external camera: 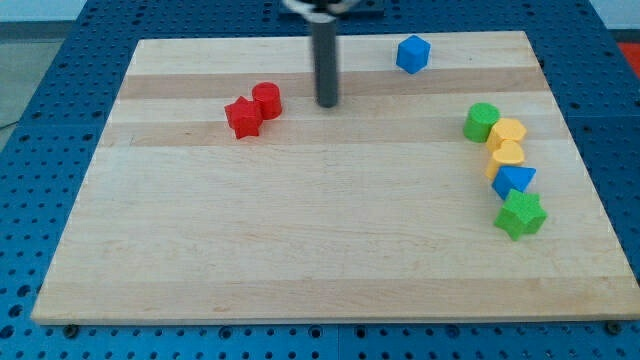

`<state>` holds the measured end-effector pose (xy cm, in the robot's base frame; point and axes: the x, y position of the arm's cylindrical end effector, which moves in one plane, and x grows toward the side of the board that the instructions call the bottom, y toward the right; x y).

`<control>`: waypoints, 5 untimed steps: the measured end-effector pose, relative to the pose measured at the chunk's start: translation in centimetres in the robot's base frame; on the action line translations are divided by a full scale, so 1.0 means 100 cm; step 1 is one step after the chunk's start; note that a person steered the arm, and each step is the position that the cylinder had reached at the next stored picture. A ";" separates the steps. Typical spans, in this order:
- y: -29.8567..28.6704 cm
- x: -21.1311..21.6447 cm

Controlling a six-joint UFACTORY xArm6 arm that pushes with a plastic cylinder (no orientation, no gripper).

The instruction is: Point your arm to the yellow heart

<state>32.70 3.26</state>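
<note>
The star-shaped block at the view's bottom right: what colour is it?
Green; the green star shows clearly in the camera view.

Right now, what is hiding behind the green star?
Behind the green star, toward the view's top, a blue triangular block touches it. The star covers that block's lower edge. My tip is far away, beside the red blocks.

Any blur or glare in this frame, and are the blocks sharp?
Camera view: the rod's upper end at the view's top is smeared, while my tip reads fairly sharp. Light is even and soft, with no glare on the wooden board. The yellow heart and red blocks have clear edges and faint shadows.
</note>
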 end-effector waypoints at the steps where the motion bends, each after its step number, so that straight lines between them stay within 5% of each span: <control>1: 0.108 -0.007; 2: 0.225 -0.007; 3: 0.297 0.036; 5: 0.251 0.118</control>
<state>44.49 28.34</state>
